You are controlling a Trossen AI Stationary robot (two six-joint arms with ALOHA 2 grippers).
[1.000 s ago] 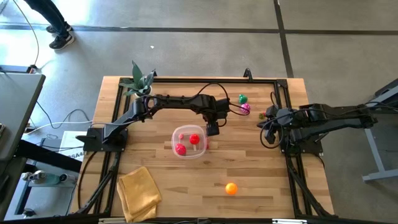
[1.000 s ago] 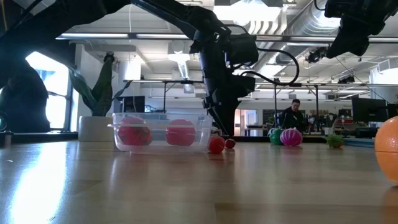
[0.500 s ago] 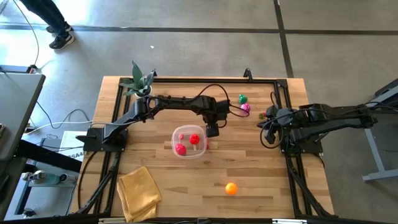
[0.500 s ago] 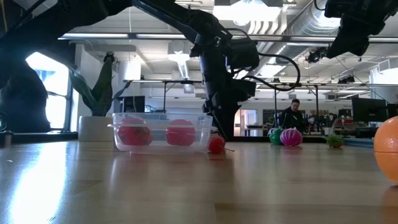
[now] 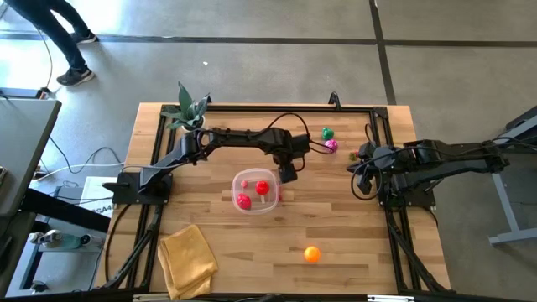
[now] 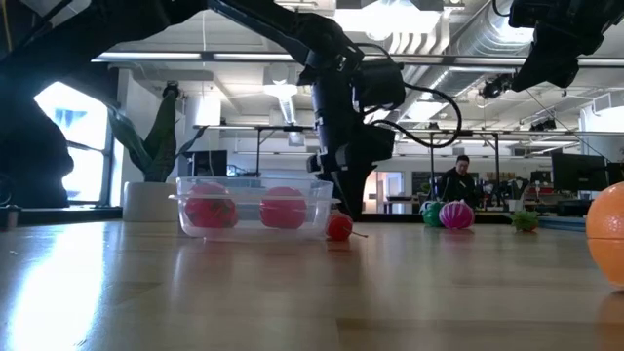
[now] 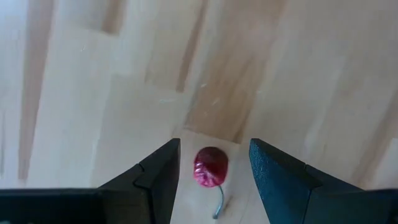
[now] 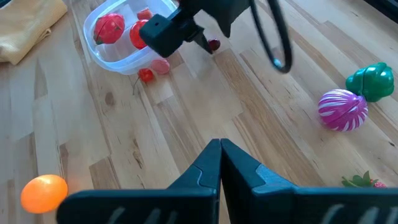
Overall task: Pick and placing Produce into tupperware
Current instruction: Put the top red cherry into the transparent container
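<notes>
Your left hand (image 7: 213,180) hangs just beside the tub (image 5: 254,192), on the side toward the right arm, fingers pointing down at the counter (image 5: 352,243). Its fingers stand apart and hold nothing; in the left wrist view one small dark-red cherry (image 7: 210,167) with a thin stem lies on the wood between them, touching neither.

Your right hand (image 8: 220,148) waits at the counter's right side, raised, its two fingers pressed together and empty.

Count the produce. In the tub you have two large red pieces (image 5: 263,187) plus at least one smaller reddish bit; whether there are more, you cannot tell. Against the tub's outer wall, the right wrist view shows one small red piece (image 8: 146,75) and one pale pink piece (image 8: 161,66). Well apart from the tub lie one orange ball (image 5: 311,253) near the front edge, and at the back one green piece (image 5: 326,132) just beside one magenta piece (image 5: 331,145). A green-leafed red piece (image 8: 360,181) shows only in part in the right wrist view.

One yellow cloth (image 5: 188,258) sits at the front left corner, one potted plant (image 5: 186,109) at the back left.
</notes>
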